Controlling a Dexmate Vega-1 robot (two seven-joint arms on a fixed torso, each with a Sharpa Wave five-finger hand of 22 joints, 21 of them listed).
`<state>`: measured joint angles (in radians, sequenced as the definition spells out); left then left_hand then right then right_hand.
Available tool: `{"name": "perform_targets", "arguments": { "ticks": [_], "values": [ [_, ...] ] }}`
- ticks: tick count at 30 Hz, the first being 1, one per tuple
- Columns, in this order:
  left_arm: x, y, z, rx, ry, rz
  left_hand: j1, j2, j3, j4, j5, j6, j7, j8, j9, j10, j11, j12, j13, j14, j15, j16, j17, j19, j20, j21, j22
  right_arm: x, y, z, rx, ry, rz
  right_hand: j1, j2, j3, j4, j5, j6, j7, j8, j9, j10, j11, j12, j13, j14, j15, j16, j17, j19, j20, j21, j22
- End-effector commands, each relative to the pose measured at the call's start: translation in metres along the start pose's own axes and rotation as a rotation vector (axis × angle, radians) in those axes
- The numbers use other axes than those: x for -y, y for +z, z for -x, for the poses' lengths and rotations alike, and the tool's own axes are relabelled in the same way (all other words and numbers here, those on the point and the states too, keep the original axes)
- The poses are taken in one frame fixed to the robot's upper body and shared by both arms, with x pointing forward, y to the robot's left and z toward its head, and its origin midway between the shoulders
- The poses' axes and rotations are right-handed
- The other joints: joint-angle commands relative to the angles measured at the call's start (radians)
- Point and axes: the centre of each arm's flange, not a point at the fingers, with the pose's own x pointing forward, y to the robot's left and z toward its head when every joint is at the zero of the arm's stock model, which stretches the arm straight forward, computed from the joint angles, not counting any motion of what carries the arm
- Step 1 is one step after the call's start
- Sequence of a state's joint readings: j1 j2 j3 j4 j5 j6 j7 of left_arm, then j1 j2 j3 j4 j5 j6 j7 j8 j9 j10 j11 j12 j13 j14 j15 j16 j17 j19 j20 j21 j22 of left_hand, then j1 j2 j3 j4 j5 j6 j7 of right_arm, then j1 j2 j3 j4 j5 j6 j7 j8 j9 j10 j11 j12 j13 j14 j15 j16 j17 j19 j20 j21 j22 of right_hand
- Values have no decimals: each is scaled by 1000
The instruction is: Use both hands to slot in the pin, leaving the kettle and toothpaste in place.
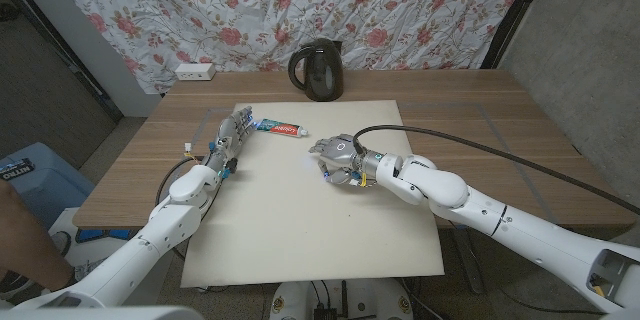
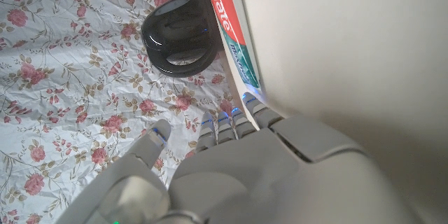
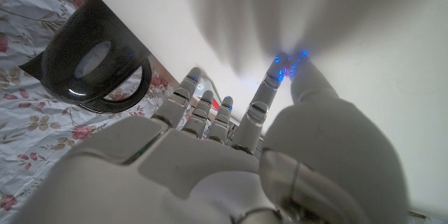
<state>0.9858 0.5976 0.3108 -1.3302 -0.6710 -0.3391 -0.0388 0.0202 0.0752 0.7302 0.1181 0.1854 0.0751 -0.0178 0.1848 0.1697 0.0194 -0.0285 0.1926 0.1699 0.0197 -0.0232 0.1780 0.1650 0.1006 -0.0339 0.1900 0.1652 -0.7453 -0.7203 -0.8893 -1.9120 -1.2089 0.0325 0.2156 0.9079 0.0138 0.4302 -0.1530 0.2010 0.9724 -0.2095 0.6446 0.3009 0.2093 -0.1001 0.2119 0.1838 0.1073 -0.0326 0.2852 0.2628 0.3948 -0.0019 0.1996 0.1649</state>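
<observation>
So the right hand (image 1: 338,156) sits curled mid-mat, probably over the pin, though I can't tell its grip or see the pin, while the left hand (image 1: 232,135), grip also unclear, rests beside the red-and-white toothpaste tube (image 1: 278,128), the glossy black kettle (image 1: 317,71) untouched behind.

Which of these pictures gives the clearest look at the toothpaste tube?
The left wrist view: the toothpaste is close, its red and green print large, just beyond the left hand. The head view shows the whole tube, small, lying on the white mat. In the right wrist view I cannot make it out.
</observation>
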Motion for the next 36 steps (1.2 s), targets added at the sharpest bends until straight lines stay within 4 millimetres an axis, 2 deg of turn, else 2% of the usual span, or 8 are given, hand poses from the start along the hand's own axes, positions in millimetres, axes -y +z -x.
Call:
{"name": "perform_targets", "arguments": {
  "ticks": [1,21,36],
  "values": [
    [3,3,-1,4,-1,-8,-2,74,2,5,4,9,1,-3,5,1,-4,-2,6,4,-1,-1,5,6,2,1,5,3,-5,4,-11,-17,-22,5,14,2,4,0,27,-14,10,2,10,1,1,3,6,-5,7,2,9,-3,-3,5],
    [10,19,-4,7,-30,-53,-1,74,3,5,4,7,1,-4,5,0,-3,-3,6,2,0,-2,5,6,2,1,5,11,-26,15,-52,-67,-90,7,19,-1,2,-2,33,-14,12,2,20,0,0,3,8,-3,10,6,13,-2,-2,5],
    [31,33,-6,15,-50,-99,0,73,4,2,4,10,1,-3,5,5,-5,-1,5,4,-3,-2,4,7,3,1,5,14,-46,28,-85,-107,-157,7,19,-4,1,-3,32,-14,11,1,22,2,-3,3,8,-1,10,8,16,-1,-2,5]
  ]
}}
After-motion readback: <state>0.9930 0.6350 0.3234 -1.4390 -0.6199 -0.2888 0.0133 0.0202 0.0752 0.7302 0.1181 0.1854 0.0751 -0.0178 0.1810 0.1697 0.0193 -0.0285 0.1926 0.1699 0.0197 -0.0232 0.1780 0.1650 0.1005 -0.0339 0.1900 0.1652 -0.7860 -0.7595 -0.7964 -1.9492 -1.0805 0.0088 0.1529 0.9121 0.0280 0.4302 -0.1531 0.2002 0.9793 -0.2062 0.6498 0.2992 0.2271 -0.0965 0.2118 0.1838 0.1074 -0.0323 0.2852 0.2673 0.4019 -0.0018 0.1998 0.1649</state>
